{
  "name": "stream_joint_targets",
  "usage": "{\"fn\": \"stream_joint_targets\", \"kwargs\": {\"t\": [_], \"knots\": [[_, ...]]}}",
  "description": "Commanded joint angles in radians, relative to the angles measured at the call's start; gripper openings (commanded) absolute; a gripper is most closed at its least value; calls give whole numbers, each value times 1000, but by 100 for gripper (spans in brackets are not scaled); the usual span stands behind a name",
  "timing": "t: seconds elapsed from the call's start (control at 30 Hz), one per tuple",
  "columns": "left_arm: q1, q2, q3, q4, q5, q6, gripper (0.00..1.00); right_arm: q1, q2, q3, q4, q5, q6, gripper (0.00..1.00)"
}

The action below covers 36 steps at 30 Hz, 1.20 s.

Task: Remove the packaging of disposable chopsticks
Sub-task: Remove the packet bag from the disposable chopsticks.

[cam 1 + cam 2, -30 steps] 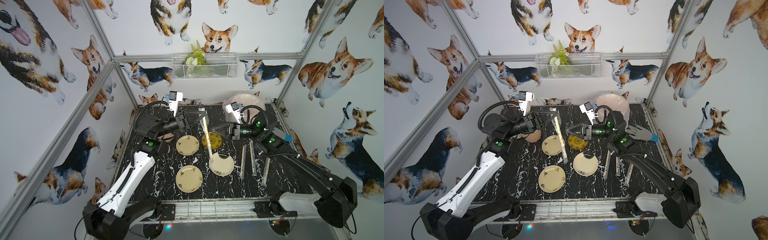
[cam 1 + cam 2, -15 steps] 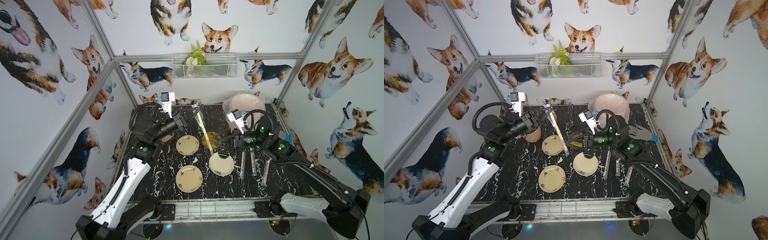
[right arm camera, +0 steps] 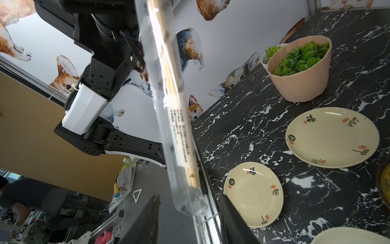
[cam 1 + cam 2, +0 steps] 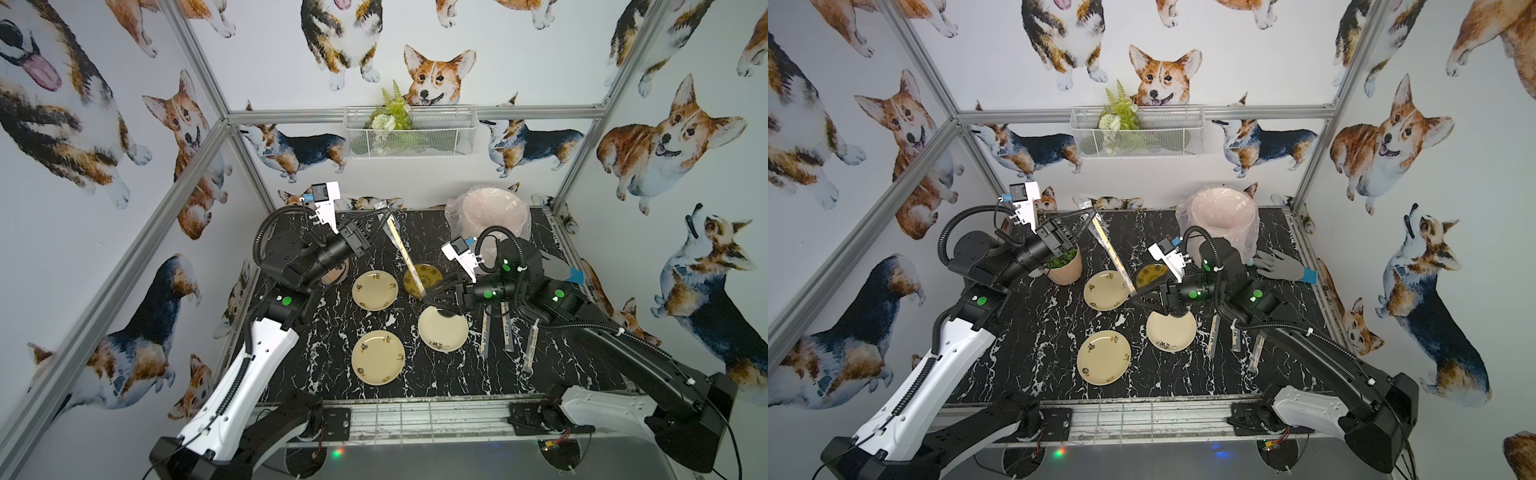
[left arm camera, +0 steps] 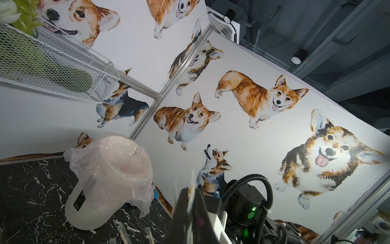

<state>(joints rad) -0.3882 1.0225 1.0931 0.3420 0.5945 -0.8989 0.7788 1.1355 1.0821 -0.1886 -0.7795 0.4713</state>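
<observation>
One pair of disposable chopsticks [image 3: 168, 63] in its clear packaging [image 3: 176, 131] hangs slanted in the air over the plates, and both top views show the packaging [image 4: 405, 253] [image 4: 1115, 255]. My left gripper [image 4: 388, 214] [image 5: 191, 196] is shut on the sleeve's upper end. My right gripper [image 4: 428, 298] [image 3: 188, 211] stands open at the lower end. The sleeve's empty tip hangs between its fingers [image 3: 152, 213] and touches neither. Three more wrapped pairs [image 4: 506, 328] [image 4: 1235, 332] lie on the table's right side.
Three cream plates [image 4: 375, 290] [image 4: 377, 356] [image 4: 442, 330] and a golden-yellow dish [image 4: 430, 274] lie mid-table under the sleeve. A pink bin with a clear liner [image 4: 494, 212] stands back right. A potted plant [image 4: 1065, 266] sits back left and a grey glove [image 4: 1283, 268] at the right.
My right gripper opened and dropped toward the near side, to the sleeve's lower tip. My left arm drew the sleeve's top end up and back.
</observation>
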Motion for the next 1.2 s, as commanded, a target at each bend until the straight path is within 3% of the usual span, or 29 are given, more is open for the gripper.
{"fn": "stream_joint_targets", "kwargs": {"t": [0.0, 0.13, 0.37, 0.47, 0.57, 0.87, 1.17], "knots": [[2, -1, -1, 42, -15, -25, 0, 5, 12, 6, 0, -2, -19, 46], [3, 9, -2, 66, -9, -50, 0, 6, 26, 10, 21, 1, -3, 47], [3, 21, -5, 83, 8, -68, 0, 7, 44, 18, 82, 3, 28, 38], [2, 18, -7, 77, 7, -66, 0, 8, 43, 19, 87, 10, 32, 23], [3, 12, -12, 69, -5, -60, 0, 7, 41, 18, 72, 12, 29, 0], [25, -34, 1, -8, -78, -10, 0, 5, -7, -59, 5, 57, 35, 0], [45, -48, -2, -6, -81, -18, 0, -1, -38, -92, -2, 75, 64, 0]]}}
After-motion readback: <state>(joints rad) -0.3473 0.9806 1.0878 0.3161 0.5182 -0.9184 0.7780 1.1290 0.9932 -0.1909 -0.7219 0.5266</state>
